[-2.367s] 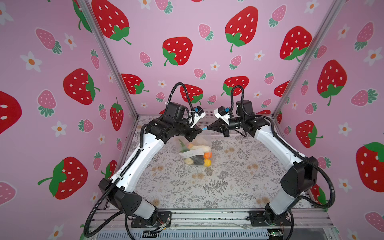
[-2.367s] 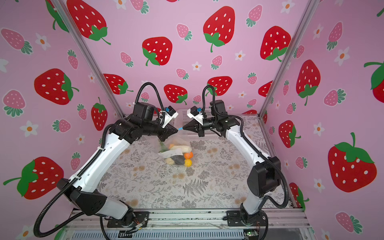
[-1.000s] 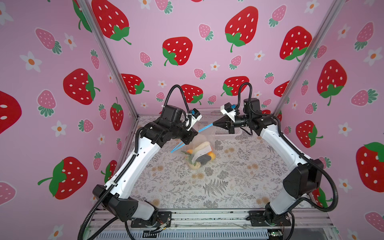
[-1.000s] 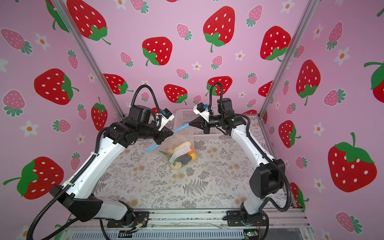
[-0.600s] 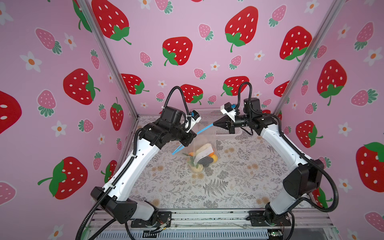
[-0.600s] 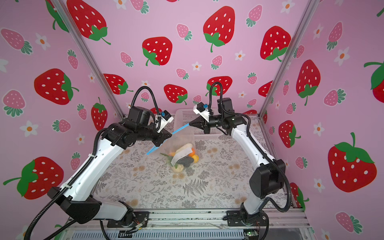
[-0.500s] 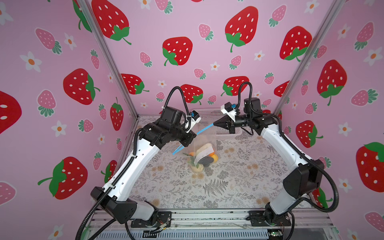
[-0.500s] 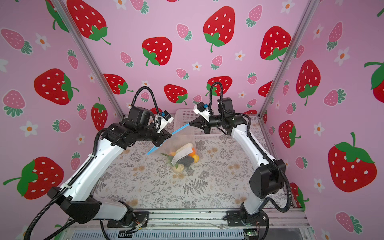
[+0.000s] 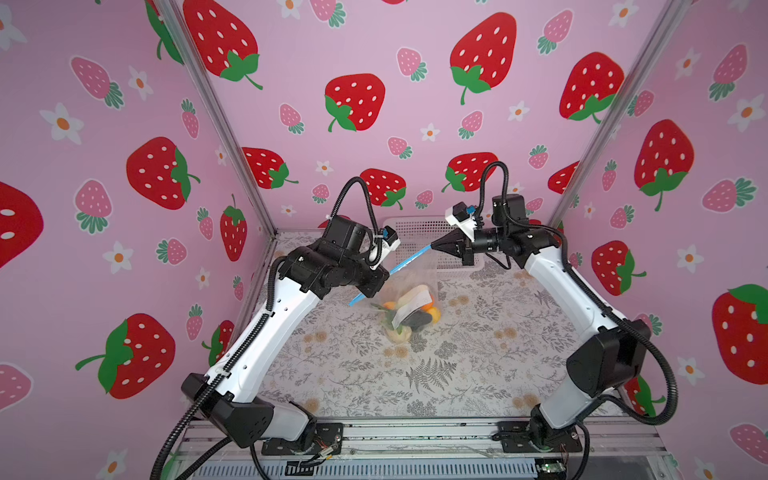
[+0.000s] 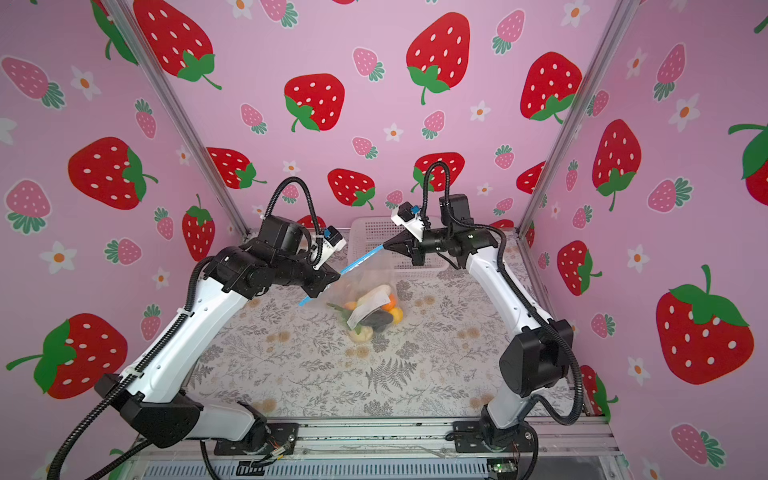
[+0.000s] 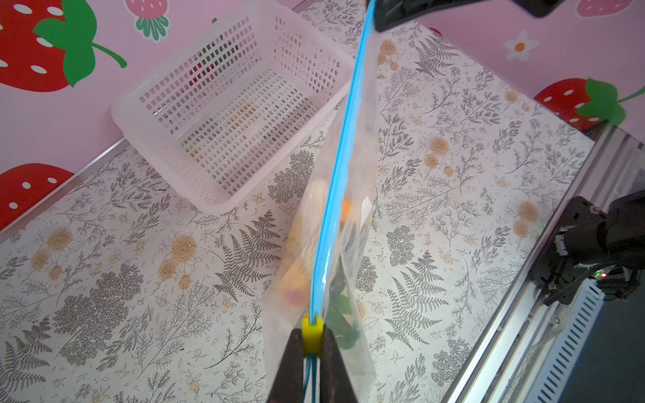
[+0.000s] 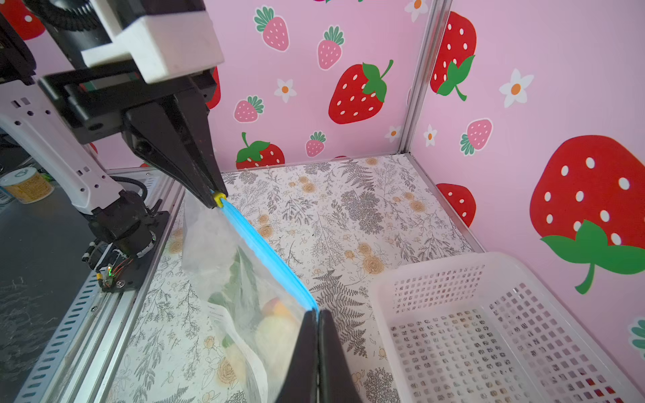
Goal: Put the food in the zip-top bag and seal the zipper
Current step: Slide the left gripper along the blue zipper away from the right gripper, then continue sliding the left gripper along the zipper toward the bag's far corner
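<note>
Bright, even, diffuse light fills the pink strawberry-print enclosure in both top views. There are no hard shadows, only faint soft shade on the floral tabletop [image 9: 415, 374] beneath the zip-top bag [image 9: 409, 286]. Wide-angle distortion splays the aluminium corner post [image 9: 223, 124] outward and stretches the wall print at the frame edges.

In the left wrist view the blue zipper [image 11: 343, 139] is crisp. The left gripper [image 11: 311, 335] has dark fingers [image 11: 289, 366] close to the lens, and they are blurred. The food [image 11: 314, 202] shows hazily through the plastic.

In the right wrist view the right gripper [image 12: 317, 314] is equally soft. The surface beyond the rail [image 12: 31, 251] is dim.
</note>
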Tool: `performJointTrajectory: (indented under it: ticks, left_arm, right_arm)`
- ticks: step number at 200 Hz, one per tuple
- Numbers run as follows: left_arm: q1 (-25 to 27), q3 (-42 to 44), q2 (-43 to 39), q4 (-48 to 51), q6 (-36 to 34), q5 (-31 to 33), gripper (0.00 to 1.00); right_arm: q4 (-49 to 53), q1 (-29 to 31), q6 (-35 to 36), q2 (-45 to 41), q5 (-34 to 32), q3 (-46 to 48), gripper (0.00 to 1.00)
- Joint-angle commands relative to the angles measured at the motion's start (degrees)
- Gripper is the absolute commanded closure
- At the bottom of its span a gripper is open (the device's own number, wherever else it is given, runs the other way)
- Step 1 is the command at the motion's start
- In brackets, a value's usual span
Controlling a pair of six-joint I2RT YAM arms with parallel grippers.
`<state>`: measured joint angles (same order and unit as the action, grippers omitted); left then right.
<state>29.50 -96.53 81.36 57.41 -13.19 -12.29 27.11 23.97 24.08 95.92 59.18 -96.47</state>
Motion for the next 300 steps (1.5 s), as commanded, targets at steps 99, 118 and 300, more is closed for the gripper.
performJointTrajectory:
  ticks: [99,118,300]
  left_arm:
    - [0.2,1.0,-0.9,12.1,1.6,8.4,1.00]
    - [0.4,1.4,-1.4,12.3,1.8,8.4,1.00]
    - [2.2,1.8,-4.9,17.4,3.8,15.3,1.00]
  right_arm:
    - [-1.6,-2.9,1.0,-1.5,-1.3,-2.4,1.00]
    - [-1.7,-3.1,0.9,-1.8,-1.5,-2.2,1.00]
    - [-3.0,-4.3,0.0,-1.7,-1.8,-1.1,1.00]
